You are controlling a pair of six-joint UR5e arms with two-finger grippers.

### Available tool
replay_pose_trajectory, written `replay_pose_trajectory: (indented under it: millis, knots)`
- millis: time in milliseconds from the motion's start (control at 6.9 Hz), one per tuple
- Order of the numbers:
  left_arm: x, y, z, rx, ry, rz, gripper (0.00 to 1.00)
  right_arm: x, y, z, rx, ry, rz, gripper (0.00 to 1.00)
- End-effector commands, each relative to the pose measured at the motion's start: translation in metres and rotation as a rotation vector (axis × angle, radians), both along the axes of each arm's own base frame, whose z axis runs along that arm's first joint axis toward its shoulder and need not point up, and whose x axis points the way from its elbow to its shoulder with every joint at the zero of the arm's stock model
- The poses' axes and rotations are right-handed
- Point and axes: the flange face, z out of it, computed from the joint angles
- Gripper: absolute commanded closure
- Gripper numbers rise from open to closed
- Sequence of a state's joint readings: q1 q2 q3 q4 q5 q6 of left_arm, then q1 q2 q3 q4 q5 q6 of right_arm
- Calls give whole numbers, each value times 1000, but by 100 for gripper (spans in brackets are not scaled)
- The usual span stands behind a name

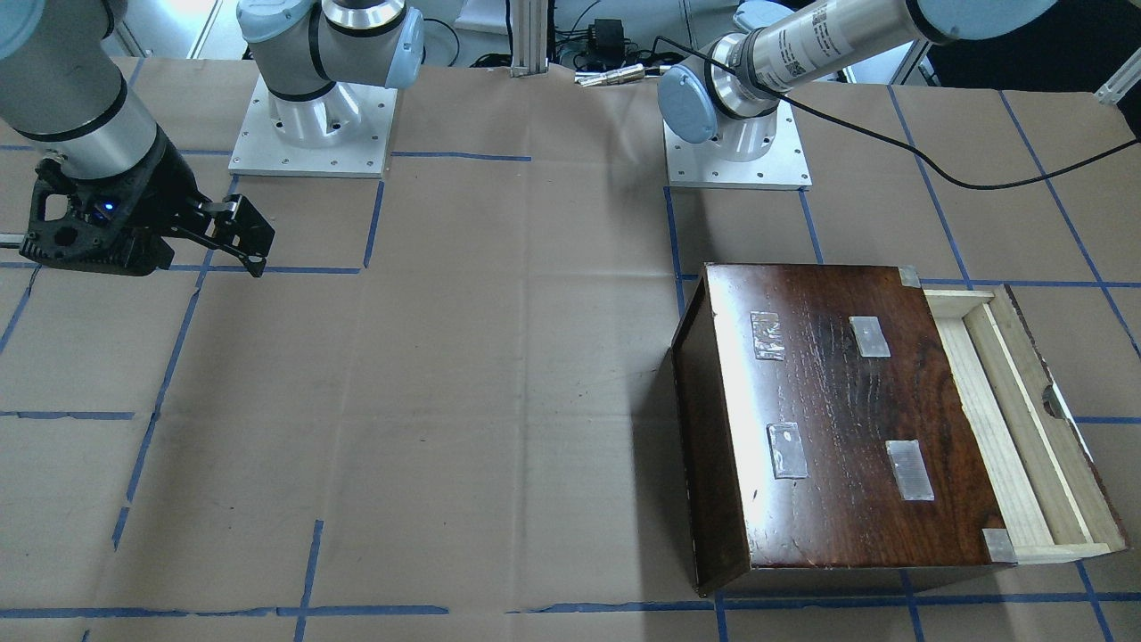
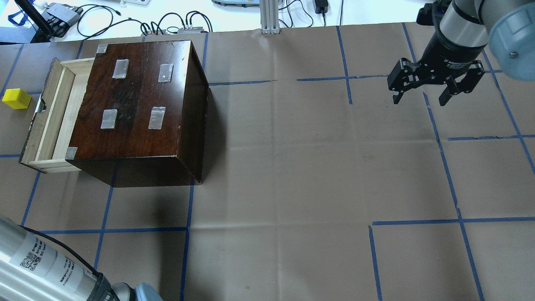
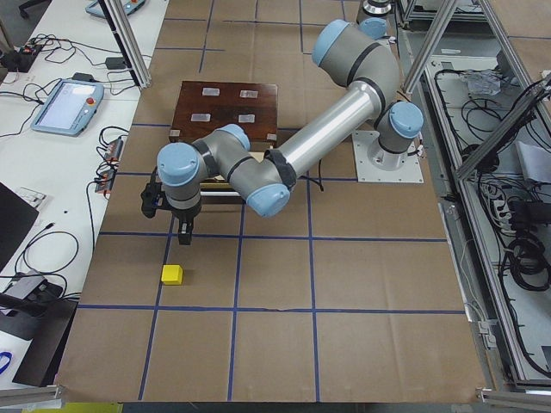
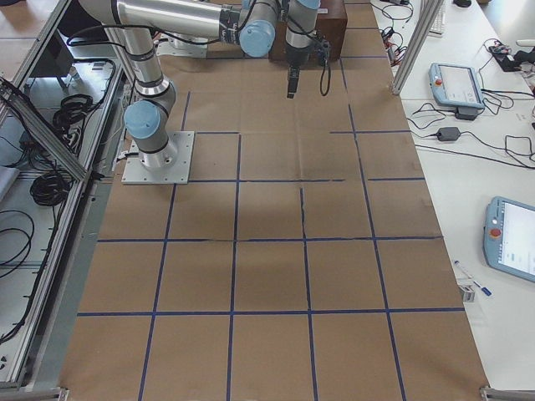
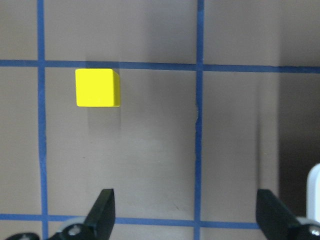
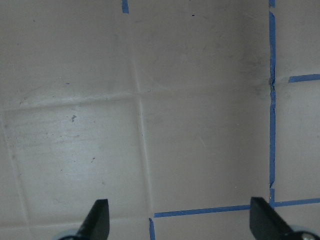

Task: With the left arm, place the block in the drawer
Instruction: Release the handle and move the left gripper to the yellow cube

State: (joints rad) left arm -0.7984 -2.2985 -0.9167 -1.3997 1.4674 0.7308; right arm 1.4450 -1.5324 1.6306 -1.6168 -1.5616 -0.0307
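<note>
The block (image 5: 97, 87), a small bright yellow cube, sits on the brown paper-covered tabletop (image 2: 292, 167). It is just outside the dark front panel of the shallow pale wooden drawer (image 2: 54, 121), which stands pulled out of the glossy dark wooden box (image 2: 138, 100). The left arm's black end effector (image 5: 186, 205) hangs near it, fingers spread and empty. The cube lies ahead and off to one side of their gap, seemingly lower, though height is hard to judge. The right end effector (image 2: 421, 99), likewise spread, is well apart.

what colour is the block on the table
The block is plain bright yellow, and it shows best in the left wrist view.
</note>
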Motion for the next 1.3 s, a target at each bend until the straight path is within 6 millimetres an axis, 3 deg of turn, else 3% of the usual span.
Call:
replay_pose_trajectory:
  millis: [0, 145, 580, 1159]
  knots:
    - [64, -20, -32, -12, -18, -12, 2, 0, 0, -1, 2, 0, 0, 0]
    - [73, -31, -56, -4, -5, -15, 2, 0, 0, -1, 2, 0, 0, 0]
    - [73, -47, -130, 38, 46, -28, 2, 0, 0, 0, 2, 0, 0, 0]
    - [76, -55, -176, 41, 51, -22, 2, 0, 0, -1, 2, 0, 0, 0]
